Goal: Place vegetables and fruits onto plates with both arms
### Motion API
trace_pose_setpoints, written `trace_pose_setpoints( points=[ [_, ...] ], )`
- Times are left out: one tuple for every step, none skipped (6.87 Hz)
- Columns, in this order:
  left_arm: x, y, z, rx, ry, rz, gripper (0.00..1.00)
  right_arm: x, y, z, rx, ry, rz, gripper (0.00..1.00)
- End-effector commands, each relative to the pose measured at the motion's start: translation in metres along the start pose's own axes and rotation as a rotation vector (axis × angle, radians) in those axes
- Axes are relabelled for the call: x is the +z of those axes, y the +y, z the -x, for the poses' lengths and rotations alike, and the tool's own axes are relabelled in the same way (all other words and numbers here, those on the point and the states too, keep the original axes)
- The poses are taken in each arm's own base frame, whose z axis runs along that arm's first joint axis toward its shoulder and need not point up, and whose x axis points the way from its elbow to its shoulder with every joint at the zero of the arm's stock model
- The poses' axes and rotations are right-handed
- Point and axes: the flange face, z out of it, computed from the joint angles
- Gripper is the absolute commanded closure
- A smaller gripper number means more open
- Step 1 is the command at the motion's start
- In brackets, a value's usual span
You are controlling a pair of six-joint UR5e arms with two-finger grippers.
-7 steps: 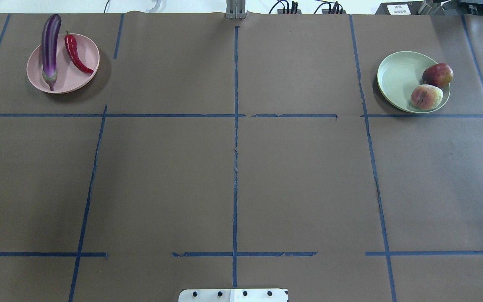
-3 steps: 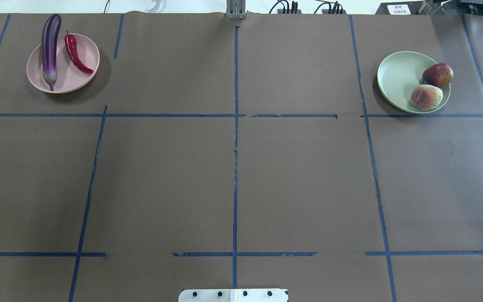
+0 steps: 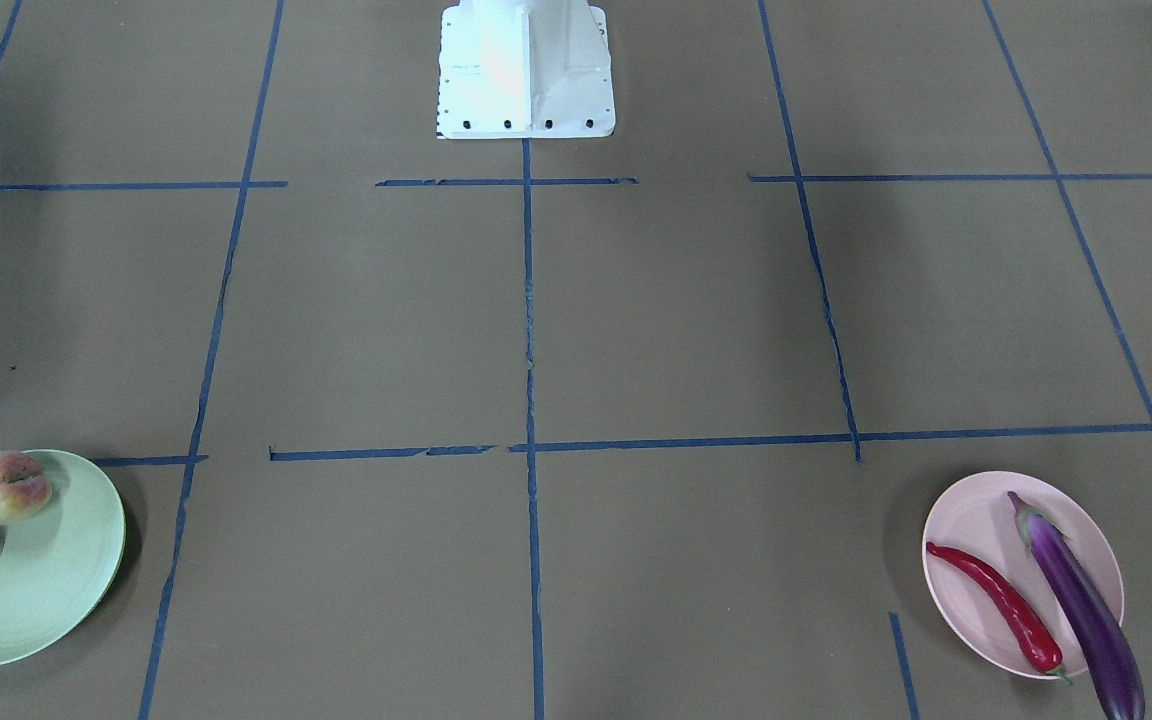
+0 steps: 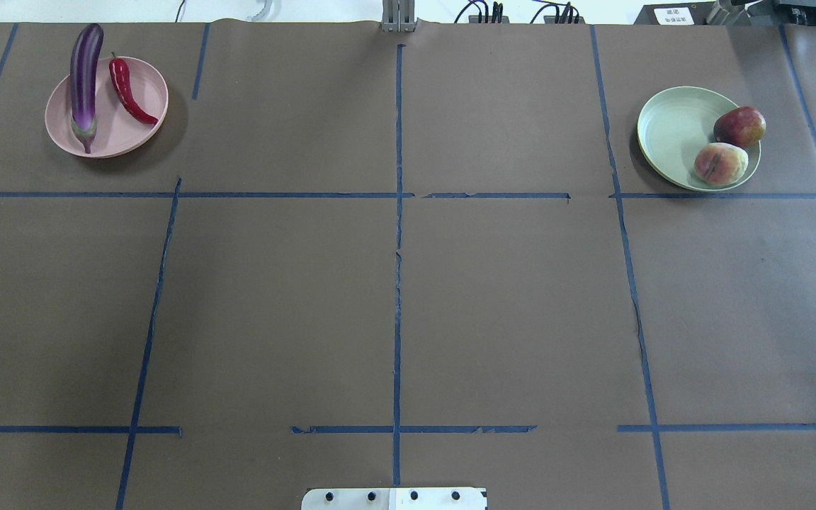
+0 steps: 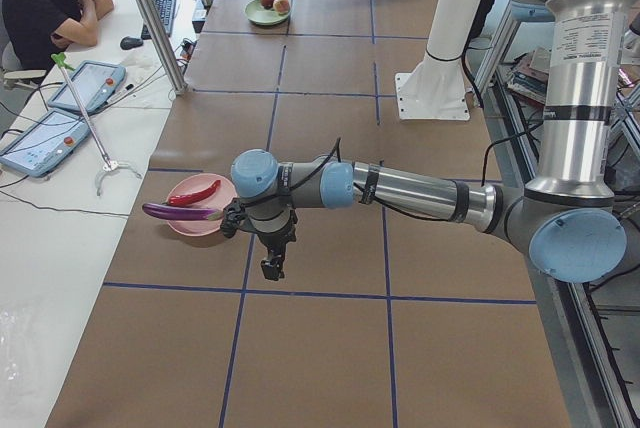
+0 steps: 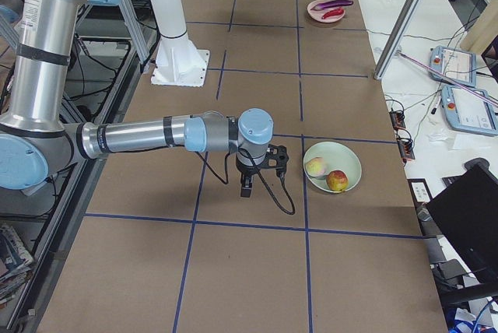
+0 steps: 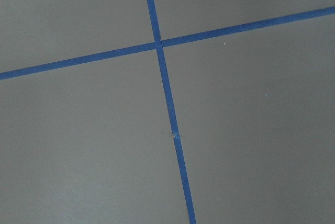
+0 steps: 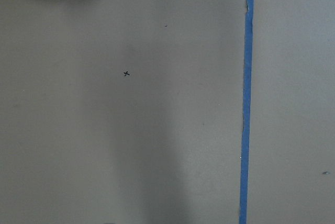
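Note:
The purple eggplant [image 4: 86,85] and the red chili [image 4: 128,88] lie on the pink plate [image 4: 110,134] at the far left; the eggplant's tip overhangs the rim. The dark red fruit [image 4: 739,126] and the peach [image 4: 720,163] sit on the green plate's [image 4: 670,131] right side at the far right. Neither gripper shows in the overhead or front views. In the exterior left view my left gripper [image 5: 271,268] hangs over bare table near the pink plate [image 5: 190,225]. In the exterior right view my right gripper [image 6: 246,190] hangs left of the green plate [image 6: 348,162]. Both are open.
Brown paper with blue tape lines covers the table. The white base block [image 3: 526,70] stands at the robot's edge. A metal post [image 5: 160,23], tablets and a seated person [image 5: 40,8] are beyond the table's far side.

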Motion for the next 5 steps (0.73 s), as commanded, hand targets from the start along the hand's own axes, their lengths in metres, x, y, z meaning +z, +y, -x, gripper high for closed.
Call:
trace_pose_setpoints(
  points=[
    [-0.0021,0.0001,-0.0030,0.006,-0.002,-0.004,0.00,0.0000,0.0000,0.0000,0.000,0.000,0.000,0.00],
    [-0.0013,0.0012,-0.0015,0.002,-0.002,-0.002,0.00,-0.0004,-0.0006,0.0005,-0.001,0.000,-0.001,0.00],
    [-0.0019,0.0012,-0.0020,0.003,-0.002,-0.003,0.00,-0.0004,-0.0006,0.0007,-0.001,-0.002,-0.001,0.00],
    [-0.0021,0.0002,-0.0030,0.006,-0.002,-0.004,0.00,-0.0004,-0.0006,0.0007,-0.001,-0.002,-0.001,0.00],
    [-0.0015,0.0009,-0.0026,0.005,-0.002,-0.003,0.00,-0.0005,-0.0007,0.0008,-0.002,-0.002,-0.002,0.00]
  ],
)
